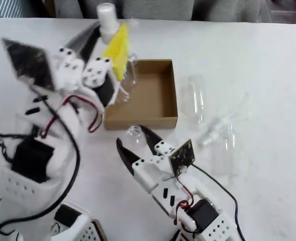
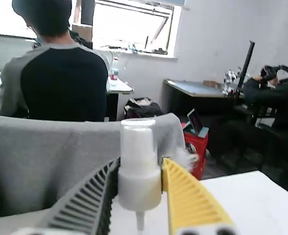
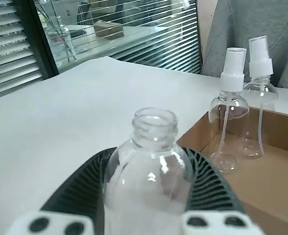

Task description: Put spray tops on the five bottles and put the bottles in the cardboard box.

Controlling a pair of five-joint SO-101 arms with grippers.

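A white spray top (image 2: 138,142) is pinched between the grey and yellow fingers of my left gripper (image 2: 140,164), which is held up over the far left corner of the cardboard box (image 1: 153,95); in the high view it is the left gripper (image 1: 107,29). My right gripper (image 3: 151,156) has its black fingers closed on a clear bottle (image 3: 151,183) with a bare neck, standing just in front of the box; from above, the right gripper (image 1: 131,136) holds the bottle (image 1: 134,132). Two capped bottles (image 3: 229,115) (image 3: 257,98) stand in the box.
Clear bottles (image 1: 195,100) (image 1: 229,143) lie on the table right of the box, with a loose spray top (image 1: 213,131) between them. Cables (image 1: 72,130) and the arm bases crowd the left and near side. A grey chair back (image 2: 46,156) stands past the far edge.
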